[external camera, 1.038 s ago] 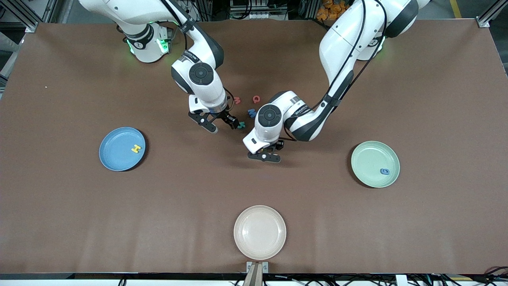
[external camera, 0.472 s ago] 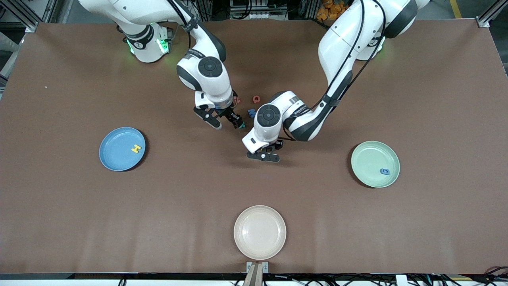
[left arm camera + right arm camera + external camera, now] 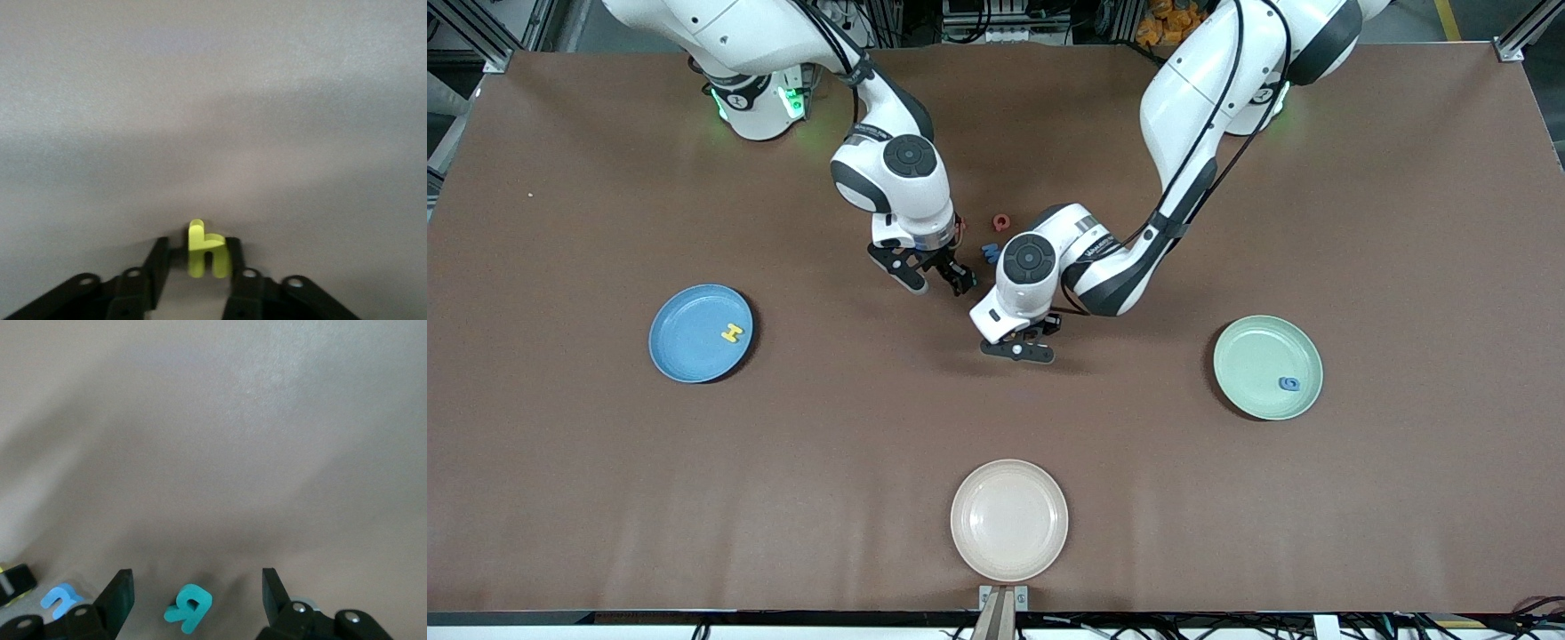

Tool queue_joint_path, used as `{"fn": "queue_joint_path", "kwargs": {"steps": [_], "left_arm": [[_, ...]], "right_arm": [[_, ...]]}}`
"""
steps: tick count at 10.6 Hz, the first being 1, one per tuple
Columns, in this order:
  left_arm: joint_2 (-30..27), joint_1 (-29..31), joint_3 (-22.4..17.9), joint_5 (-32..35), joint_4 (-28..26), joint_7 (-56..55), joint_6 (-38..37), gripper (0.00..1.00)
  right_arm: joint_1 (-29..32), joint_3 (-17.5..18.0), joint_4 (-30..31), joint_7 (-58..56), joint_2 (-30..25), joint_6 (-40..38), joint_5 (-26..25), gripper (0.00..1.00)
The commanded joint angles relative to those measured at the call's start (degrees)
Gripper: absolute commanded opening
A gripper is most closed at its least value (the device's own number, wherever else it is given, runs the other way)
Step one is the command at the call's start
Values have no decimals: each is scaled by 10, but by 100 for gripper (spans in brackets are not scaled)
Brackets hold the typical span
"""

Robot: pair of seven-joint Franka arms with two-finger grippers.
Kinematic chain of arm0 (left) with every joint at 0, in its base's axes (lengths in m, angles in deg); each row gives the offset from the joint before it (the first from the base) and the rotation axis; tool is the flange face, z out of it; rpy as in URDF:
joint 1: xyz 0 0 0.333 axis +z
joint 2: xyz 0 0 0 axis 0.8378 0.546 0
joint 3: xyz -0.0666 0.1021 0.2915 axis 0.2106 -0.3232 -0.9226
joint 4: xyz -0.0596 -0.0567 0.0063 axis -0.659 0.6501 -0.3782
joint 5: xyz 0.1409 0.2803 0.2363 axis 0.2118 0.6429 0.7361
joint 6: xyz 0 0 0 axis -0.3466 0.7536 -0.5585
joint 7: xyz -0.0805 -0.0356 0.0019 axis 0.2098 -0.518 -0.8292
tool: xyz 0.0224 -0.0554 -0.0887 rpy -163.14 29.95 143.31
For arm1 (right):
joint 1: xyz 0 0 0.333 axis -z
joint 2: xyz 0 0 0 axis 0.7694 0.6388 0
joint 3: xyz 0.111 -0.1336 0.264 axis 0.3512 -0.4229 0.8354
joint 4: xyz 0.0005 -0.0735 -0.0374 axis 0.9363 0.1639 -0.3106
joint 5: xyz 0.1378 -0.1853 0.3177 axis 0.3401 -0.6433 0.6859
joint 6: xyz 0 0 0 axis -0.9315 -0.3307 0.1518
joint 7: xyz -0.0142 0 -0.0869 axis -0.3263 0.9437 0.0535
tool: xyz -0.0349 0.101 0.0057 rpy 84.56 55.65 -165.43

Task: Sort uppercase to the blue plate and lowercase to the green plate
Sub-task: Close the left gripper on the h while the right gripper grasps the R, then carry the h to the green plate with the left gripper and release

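Closing on the yellow h [image 3: 205, 250], the left pincer [image 3: 195, 261] has the upright letter between its fingers, mid-bench — the green plate [image 3: 1249, 351] lies toward the left arm's end. The right pincer [image 3: 193, 592] hangs open directly over the teal letter [image 3: 187, 607].

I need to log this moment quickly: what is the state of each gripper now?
Left gripper: closing on the yellow h, low over the table.
Right gripper: open, holding nothing, fingers either side of the teal letter.

Foam letters [image 3: 205, 250]: h, H, R
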Motion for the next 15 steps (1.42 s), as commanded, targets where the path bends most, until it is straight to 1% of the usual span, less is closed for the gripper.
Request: {"fn": "queue_joint_path", "kwargs": {"steps": [1,3,5,6,7,8,9,10,12,15], "left_arm": [[4,-9,-5,-8,6,-8,3,0],[-2,0,-5,-6,6,-5,-1,0],[-29,26,-5,-3,2,-2,-24,0],[-45,47,-3,-1,2,7,-39,0],[-55,77,6,-1,2,30,-48,0],[-68,108,17,-1,-1,62,-55,0],[-80,137,21,-1,-4,91,-69,0],[-95,164,25,-1,-12,126,-86,0],[-122,215,25,-1,-33,203,-112,0],[-146,265,25,-1,-37,291,-152,0]], "right_arm": [[-11,2,-29,33,29,4,-22,86],[-13,2,-31,33,38,5,-25,86],[-19,2,-39,33,51,6,-27,86],[-18,2,-40,33,54,6,-29,83],[-19,2,-41,34,58,6,-29,83],[-21,3,-42,34,62,6,-28,79],[-23,3,-45,34,68,5,-24,74],[-29,3,-47,43,69,5,-23,70],[-31,2,-53,50,76,5,-26,69],[-35,2,-59,50,83,5,-29,69]]}}
